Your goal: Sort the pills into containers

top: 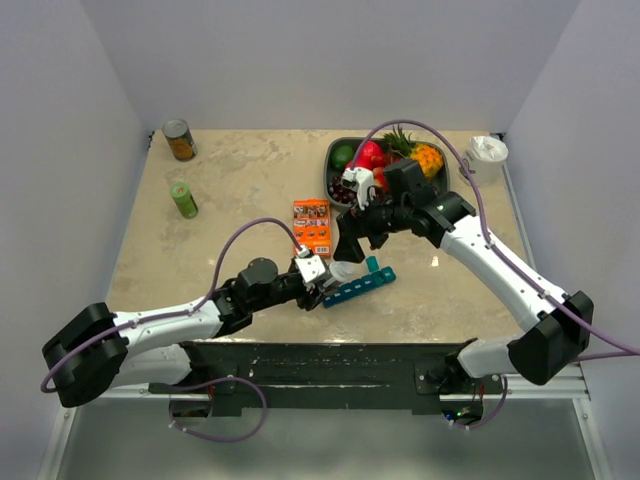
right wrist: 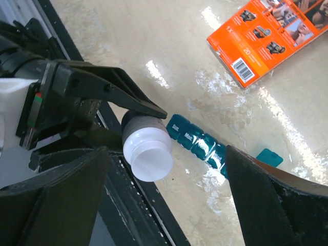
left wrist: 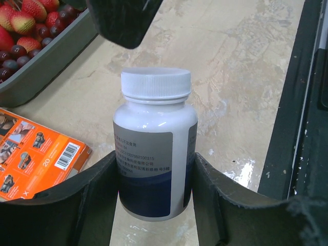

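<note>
One white bottle [left wrist: 154, 148] in left end effector [left wrist: 155, 174], right end effector [right wrist: 165, 154] spread overhead.

There were two cans [top: 179, 140] by the far left corner, one orange box [top: 312, 226], one white bottle [left wrist: 154, 148], one teal organiser strip [top: 360, 287] and one fruit tray [top: 330, 170].

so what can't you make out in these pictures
- pills: none visible in any view; the white bottle is opaque and capped
- label text: left wrist, too small to read
- bottle base: left wrist, hidden between the left fingers
- pill organiser: right wrist, far end behind the right fingers; contents unseen
</note>
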Robot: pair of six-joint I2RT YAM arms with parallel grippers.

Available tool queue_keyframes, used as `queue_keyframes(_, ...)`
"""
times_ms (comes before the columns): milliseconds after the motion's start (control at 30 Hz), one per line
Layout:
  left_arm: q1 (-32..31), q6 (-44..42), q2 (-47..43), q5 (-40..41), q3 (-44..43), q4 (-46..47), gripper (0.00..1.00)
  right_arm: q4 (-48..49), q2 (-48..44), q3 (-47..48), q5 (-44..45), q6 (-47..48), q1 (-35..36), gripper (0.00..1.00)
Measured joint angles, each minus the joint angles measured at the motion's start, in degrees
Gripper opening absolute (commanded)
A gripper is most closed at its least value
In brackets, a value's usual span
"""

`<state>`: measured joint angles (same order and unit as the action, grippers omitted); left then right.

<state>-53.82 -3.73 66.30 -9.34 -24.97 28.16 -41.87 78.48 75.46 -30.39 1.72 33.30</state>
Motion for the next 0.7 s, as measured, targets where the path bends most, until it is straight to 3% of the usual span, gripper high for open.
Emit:
queue_keyframes(400, -0.37, -0.44, 1.75, 3.45, -1.22, 0.96, 0.0, 1.2, 3.3, -3.32, 0.79, -5.66, 0.15, 0.82)
queue_keyframes(500, -0.37, -0.42, 1.75, 3.8, -1.29, 0.98, 0.0, 1.2, 4.17, -3.61, 0.44, -6.21, 0.17, 0.65)
queue_keyframes(533, -0.37, -0.42, 1.75, 3.87, -1.29, 0.83, 0.0, 1.22, 4.33, -3.61, 0.0, -6.4, 0.17, 0.55)
queue_keyframes(700, -0.37, -0.42, 1.75, 4.2, -1.29, 0.35, 0.0, 1.25, 4.39, -3.56, -2.56, -6.64, 0.42, 0.21)
